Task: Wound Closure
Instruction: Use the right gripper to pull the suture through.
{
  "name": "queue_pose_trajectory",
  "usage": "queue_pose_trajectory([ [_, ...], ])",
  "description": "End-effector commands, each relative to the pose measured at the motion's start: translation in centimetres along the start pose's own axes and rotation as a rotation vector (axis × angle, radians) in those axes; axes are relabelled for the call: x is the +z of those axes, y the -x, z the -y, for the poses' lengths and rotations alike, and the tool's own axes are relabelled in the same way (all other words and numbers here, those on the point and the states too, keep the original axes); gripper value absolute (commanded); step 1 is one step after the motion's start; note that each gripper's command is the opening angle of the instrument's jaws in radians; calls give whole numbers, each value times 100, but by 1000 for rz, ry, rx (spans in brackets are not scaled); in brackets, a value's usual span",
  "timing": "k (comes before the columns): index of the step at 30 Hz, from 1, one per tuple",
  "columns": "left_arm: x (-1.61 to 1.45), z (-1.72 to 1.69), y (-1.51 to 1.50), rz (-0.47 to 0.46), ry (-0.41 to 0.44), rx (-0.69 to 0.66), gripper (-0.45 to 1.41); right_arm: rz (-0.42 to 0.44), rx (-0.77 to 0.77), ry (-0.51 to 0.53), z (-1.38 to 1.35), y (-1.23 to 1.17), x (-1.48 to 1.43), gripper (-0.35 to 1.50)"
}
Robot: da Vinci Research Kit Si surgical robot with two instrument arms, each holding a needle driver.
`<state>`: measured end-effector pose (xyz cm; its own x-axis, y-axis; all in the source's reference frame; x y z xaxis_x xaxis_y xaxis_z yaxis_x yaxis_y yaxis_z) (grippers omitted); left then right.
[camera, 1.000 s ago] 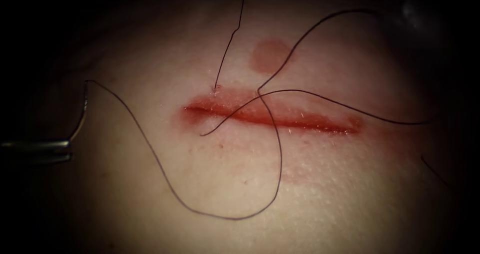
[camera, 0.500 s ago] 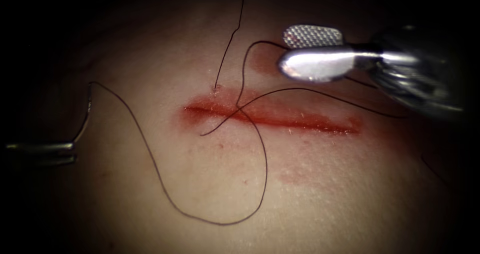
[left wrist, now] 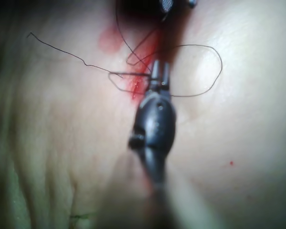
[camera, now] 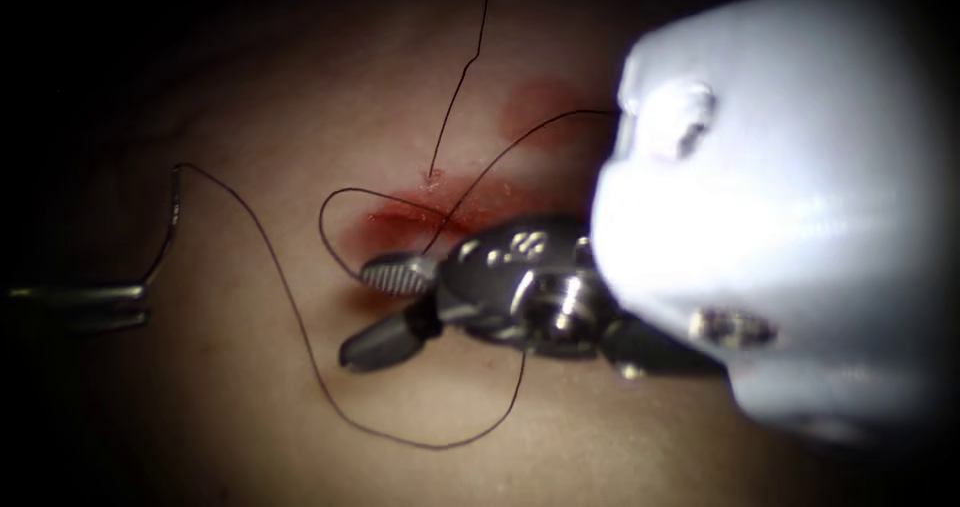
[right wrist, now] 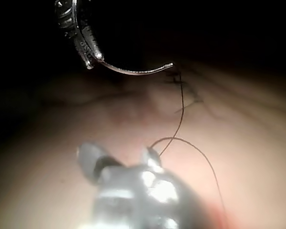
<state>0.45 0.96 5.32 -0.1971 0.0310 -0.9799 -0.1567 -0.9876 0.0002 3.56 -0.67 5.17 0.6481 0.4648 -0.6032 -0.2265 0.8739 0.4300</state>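
Here the needle [camera: 165,229] sits clear of the tissue [camera: 250,407], off the cut's [camera: 405,217] left end, my left gripper [camera: 125,302] clamped on its tip end. My right gripper [camera: 385,312] gapes empty at that end; closing blind could snag the thread [camera: 300,337] loops.

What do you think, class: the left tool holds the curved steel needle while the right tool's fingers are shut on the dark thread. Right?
Not quite: the endoscope view shows the right tool's fingers spread open, gripping nothing. The left tool does hold the curved steel needle.
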Motion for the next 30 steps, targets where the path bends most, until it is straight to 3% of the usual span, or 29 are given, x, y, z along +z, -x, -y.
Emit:
queue_pose_trajectory([
  [1,6,-2,6,-1,1,-1,-35,37,-23,35,-11,17,18,133],
  [7,6,-3,7,-1,0,-1,-35,110,-79,152,-43,50,40,133],
  [15,6,-3,7,-1,0,0,-35,138,-179,215,-66,74,78,133],
  [25,6,-3,7,-1,0,0,-35,187,-331,190,-72,104,136,131],
  [30,6,-3,7,-1,0,0,-35,264,-386,158,-77,119,153,117],
])
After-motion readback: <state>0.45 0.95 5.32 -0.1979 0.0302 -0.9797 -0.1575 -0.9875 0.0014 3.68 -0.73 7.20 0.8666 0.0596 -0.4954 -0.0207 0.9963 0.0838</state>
